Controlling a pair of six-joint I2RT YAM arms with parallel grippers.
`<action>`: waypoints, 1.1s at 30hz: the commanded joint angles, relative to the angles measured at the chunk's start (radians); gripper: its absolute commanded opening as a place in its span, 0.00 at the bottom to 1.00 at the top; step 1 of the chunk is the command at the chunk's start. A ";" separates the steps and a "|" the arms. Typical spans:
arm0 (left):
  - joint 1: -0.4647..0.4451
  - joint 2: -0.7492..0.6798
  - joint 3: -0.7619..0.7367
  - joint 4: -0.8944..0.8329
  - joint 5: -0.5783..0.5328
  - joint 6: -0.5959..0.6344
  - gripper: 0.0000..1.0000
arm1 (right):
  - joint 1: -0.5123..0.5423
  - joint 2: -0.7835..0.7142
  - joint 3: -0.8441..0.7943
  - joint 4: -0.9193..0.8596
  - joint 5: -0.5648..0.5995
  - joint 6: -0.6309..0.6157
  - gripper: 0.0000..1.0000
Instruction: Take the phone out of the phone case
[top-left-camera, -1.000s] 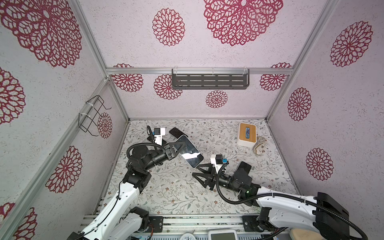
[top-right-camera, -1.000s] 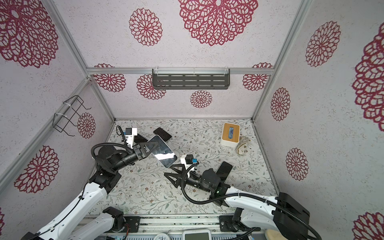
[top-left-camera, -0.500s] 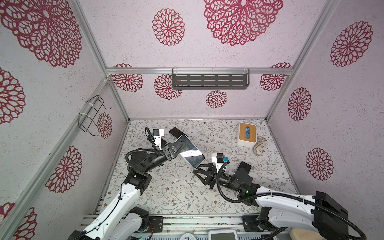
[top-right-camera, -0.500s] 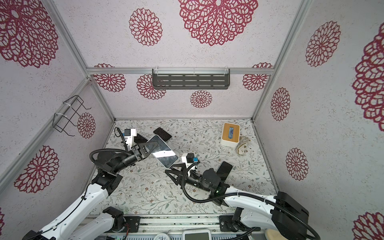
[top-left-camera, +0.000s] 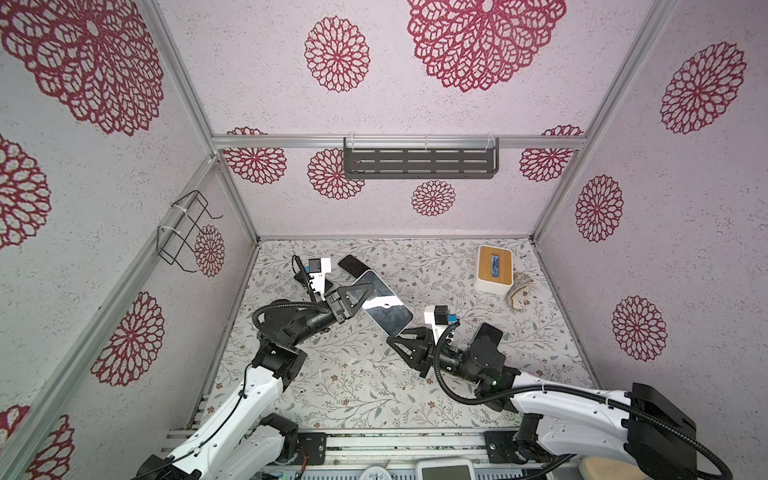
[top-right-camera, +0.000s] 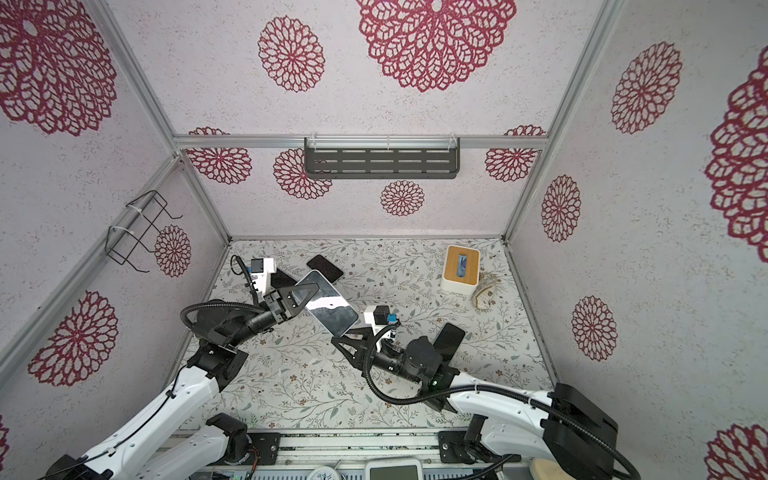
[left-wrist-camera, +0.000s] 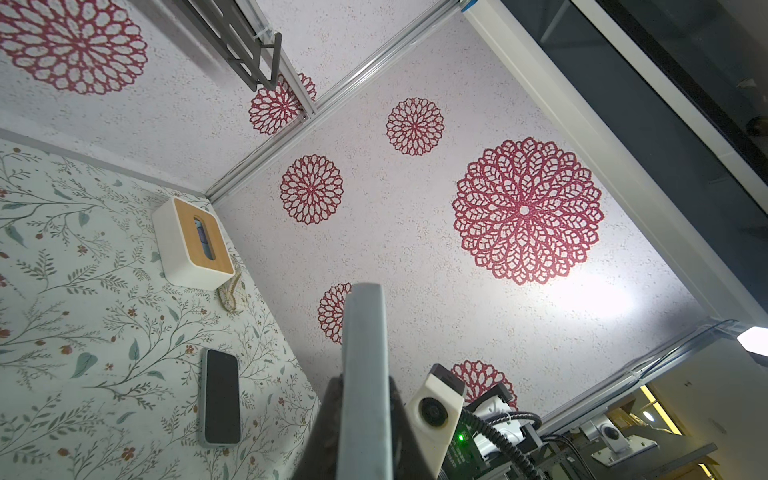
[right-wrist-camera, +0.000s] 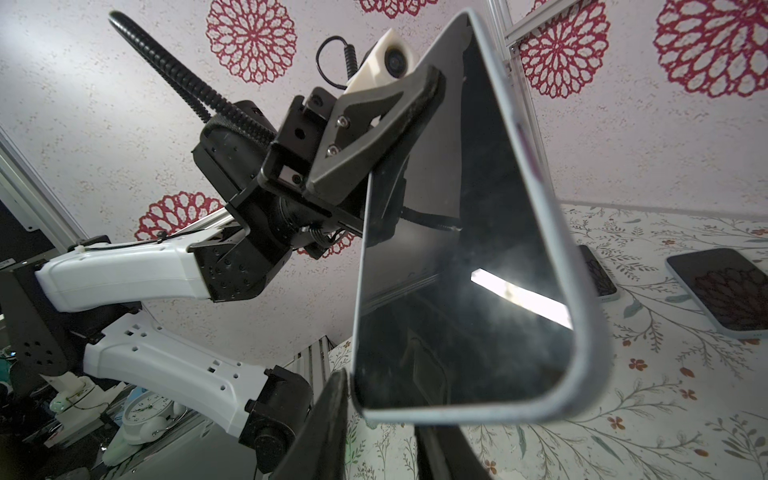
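Observation:
A phone (top-left-camera: 384, 307) (top-right-camera: 332, 309) in a pale blue-grey phone case (right-wrist-camera: 582, 332) hangs tilted in the air over the middle of the table, dark screen up. My left gripper (top-left-camera: 362, 289) (top-right-camera: 308, 291) is shut on its upper end; in the left wrist view the case's edge (left-wrist-camera: 365, 353) runs up between the dark fingers (left-wrist-camera: 328, 419). My right gripper (top-left-camera: 398, 338) (top-right-camera: 341, 337) (right-wrist-camera: 386, 432) stands open and narrow astride the phone's lower corner. One finger (right-wrist-camera: 328, 428) lies beside that corner, and I cannot tell whether it touches.
A white tissue box (top-left-camera: 494, 270) (left-wrist-camera: 193, 245) with a wooden top stands at the back right, a crumpled cloth (top-left-camera: 519, 293) beside it. Other phones lie flat: one at the back left (top-left-camera: 353, 264) (right-wrist-camera: 723, 291), one by my right arm (top-left-camera: 486, 334) (left-wrist-camera: 220, 403).
My right gripper has moved up to the phone's lower corner and its jaws have narrowed. The left gripper has shifted the phone slightly and kept its hold.

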 joint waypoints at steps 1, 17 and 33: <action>-0.016 0.005 -0.014 0.066 -0.002 0.003 0.00 | -0.004 -0.019 0.034 0.100 0.001 0.011 0.25; -0.033 0.020 -0.025 0.080 -0.017 -0.012 0.00 | -0.007 -0.022 0.031 0.074 0.001 -0.038 0.12; -0.081 0.002 0.021 -0.111 -0.123 -0.013 0.00 | -0.023 -0.105 0.023 -0.042 0.040 -0.139 0.30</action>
